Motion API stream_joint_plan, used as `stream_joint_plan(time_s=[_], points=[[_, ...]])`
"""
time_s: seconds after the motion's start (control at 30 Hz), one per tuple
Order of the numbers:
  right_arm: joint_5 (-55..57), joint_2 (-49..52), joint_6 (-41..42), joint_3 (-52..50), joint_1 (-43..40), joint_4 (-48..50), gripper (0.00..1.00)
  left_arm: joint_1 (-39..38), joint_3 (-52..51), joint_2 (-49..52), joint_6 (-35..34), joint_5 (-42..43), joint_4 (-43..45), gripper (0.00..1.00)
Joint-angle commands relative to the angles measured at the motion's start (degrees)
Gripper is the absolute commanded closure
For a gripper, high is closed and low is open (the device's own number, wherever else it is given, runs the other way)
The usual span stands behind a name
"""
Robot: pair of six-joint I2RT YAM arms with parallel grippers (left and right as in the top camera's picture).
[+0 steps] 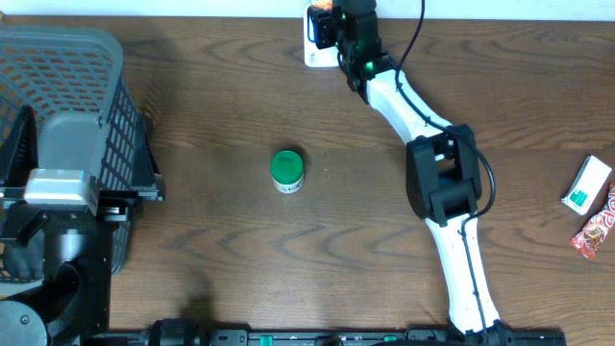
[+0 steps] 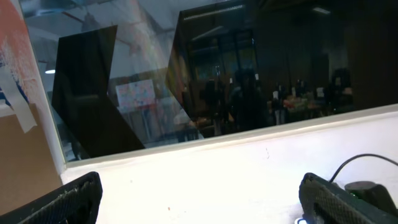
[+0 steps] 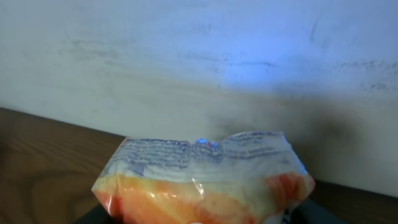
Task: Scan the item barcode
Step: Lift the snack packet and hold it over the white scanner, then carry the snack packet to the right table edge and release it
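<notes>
— Right jaws?
— Clamped on the orange-and-white packet point(image 3: 205, 180), gripped from the near side. Packet held up off the bench point(image 1: 221, 250) at the far edge, just over the white block point(image 1: 313, 50). Right arm point(image 1: 423, 115) stretched out across the bench to get there.
— Packet's face?
— Crimped top edge with small blue print, turned toward a pale surface with a bluish glow. Print too small to read.
— Left jaws?
— Spread wide, holding nothing, aimed at a dark glass pane point(image 2: 261, 68).
— Rest of the bench?
— Green-lidded jar point(image 1: 286, 170) upright near the middle, well apart from the packet. Grey basket point(image 1: 130, 125) at the left edge. White-and-green box point(image 1: 586, 185) and red packet point(image 1: 596, 231) just beside each other at the right edge.
</notes>
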Motion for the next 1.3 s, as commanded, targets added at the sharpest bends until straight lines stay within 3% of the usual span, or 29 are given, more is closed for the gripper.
stream_joint_plan(time_s=[0.0, 0.2, 0.33, 0.43, 0.67, 0.87, 0.93, 1.17, 1.27], points=[[1.9, 2.97, -1.51, 1.14, -0.04, 0.52, 0.51, -0.24, 0.2, -0.42, -0.92, 0.79, 0.24, 0.01], [1.86, 3.23, -2.73, 1.22, -0.04, 0.35, 0.52, -0.24, 0.2, -0.42, -0.92, 0.79, 0.24, 0.01], [1.81, 0.42, -3.04, 2.56, -0.04, -6.12, 0.54, -0.24, 0.2, -0.42, -0.92, 0.76, 0.26, 0.01], [2.69, -4.7, -6.75, 3.63, -0.09, -18.78, 0.59, -0.24, 0.2, -0.42, -0.92, 0.76, 0.28, 0.01], [21.14, -21.46, -7.48, 3.67, -3.58, -51.36, 0.52, -0.24, 0.2, -0.42, -0.92, 0.76, 0.5, 0.01], [26.58, -27.74, -4.61, 3.67, -16.79, -75.28, 0.51, -0.24, 0.2, -0.44, -1.36, 0.81, 1.62, 0.01], [26.69, -26.99, -4.52, 3.21, -23.54, -80.5, 0.5, -0.24, 0.2, -0.44, -4.46, 0.81, 2.08, 0.01], [19.04, -21.94, 0.02, -4.96, -45.16, -81.77, 0.55, -0.24, 0.2, -0.44, -12.39, 0.79, 3.74, 0.01], [17.51, -20.2, 0.33, -9.42, -51.12, -80.35, 0.45, -0.24, 0.2, -0.44, -12.55, 0.79, 3.89, 0.01]])
